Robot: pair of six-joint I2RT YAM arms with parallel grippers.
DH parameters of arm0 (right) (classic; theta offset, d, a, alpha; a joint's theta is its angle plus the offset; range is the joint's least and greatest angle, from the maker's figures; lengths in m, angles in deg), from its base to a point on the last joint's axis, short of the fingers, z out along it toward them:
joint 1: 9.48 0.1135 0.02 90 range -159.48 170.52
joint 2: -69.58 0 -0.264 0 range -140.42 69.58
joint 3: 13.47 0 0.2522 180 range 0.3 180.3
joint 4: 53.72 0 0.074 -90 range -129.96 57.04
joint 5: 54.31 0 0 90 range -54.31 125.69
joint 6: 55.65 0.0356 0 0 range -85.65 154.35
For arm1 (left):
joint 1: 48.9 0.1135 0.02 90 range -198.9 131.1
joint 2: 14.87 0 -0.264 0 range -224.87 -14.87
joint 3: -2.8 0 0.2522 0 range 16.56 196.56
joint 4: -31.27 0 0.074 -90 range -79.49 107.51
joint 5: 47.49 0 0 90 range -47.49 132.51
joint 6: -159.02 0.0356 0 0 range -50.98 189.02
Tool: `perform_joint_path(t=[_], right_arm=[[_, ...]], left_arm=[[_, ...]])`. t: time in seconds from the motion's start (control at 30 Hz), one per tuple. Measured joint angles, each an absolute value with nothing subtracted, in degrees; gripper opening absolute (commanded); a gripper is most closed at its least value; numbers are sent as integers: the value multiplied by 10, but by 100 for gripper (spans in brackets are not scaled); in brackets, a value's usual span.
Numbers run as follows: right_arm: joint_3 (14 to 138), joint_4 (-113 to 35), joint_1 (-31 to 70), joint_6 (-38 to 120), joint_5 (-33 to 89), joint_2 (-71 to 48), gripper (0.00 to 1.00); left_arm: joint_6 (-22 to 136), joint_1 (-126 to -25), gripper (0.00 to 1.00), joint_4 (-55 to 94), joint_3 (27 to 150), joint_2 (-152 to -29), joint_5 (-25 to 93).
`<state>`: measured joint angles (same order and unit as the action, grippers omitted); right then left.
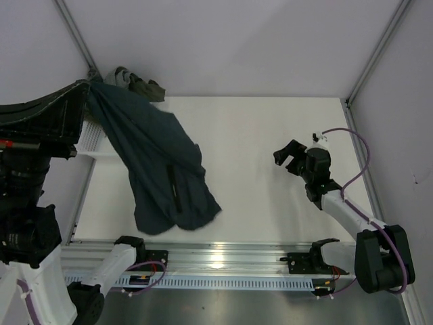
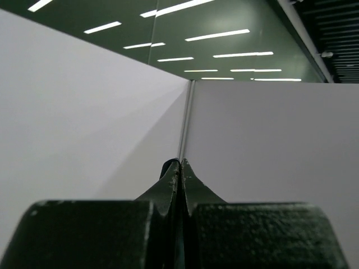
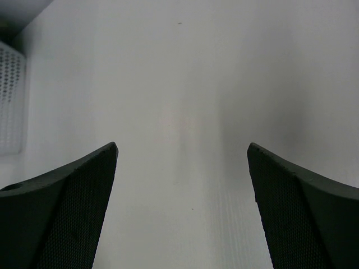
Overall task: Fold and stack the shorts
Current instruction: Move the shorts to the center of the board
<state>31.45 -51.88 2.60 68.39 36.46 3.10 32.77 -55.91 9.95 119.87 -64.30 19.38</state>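
**A:** What does the overhead view show that the wrist cameras don't?

**B:** The whole cloth. The left gripper (image 1: 86, 87) is raised high near the table's (image 1: 270, 128) far left corner and is pinched onto one end of the navy shorts (image 1: 159, 162). Its own camera sees only closed fingers aimed up at the enclosure walls (image 2: 84, 123) and the ceiling lights (image 2: 224, 36) (a dark sliver sits at the tips, too small to name).

**A:** Which way do the shorts run?

**B:** Diagonally. The long axis drops from the lifted end down and to the right. The lower end hangs in the air above the table close to the near edge, left of the middle.

**A:** What is around them?

**B:** A white mesh basket (image 1: 91, 139) stands at the left edge, partly behind the hanging cloth. The olive-green shorts (image 1: 139, 82) are bunched in the far left corner, just beside the lifted end.

**A:** And on the right?

**B:** The right gripper (image 1: 292, 157) hovers toward the right edge, well apart from the cloth. Its jaws are spread wide and hold nothing. Its camera shows white tabletop between the fingers, with a strip of the basket at its left.
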Motion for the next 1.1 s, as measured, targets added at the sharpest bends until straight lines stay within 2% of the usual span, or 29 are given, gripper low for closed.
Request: perform_joint_path(t=[0.2,0.5,0.7,0.93,1.1], right_arm=[[295,-590,66,649,280,51,96],[276,-639,87,618,254,89,96],[271,-660,97,603,224,89,93],[270,-694,146,566,162,76,93],[286,-692,213,527,127,26,90]], left_arm=[[274,-559,0,161,1168,-643,167],[240,-565,0,241,864,-639,172],[262,-577,0,232,726,-655,229],[301,-585,0,218,694,-753,292],[319,-587,0,196,694,-779,324]])
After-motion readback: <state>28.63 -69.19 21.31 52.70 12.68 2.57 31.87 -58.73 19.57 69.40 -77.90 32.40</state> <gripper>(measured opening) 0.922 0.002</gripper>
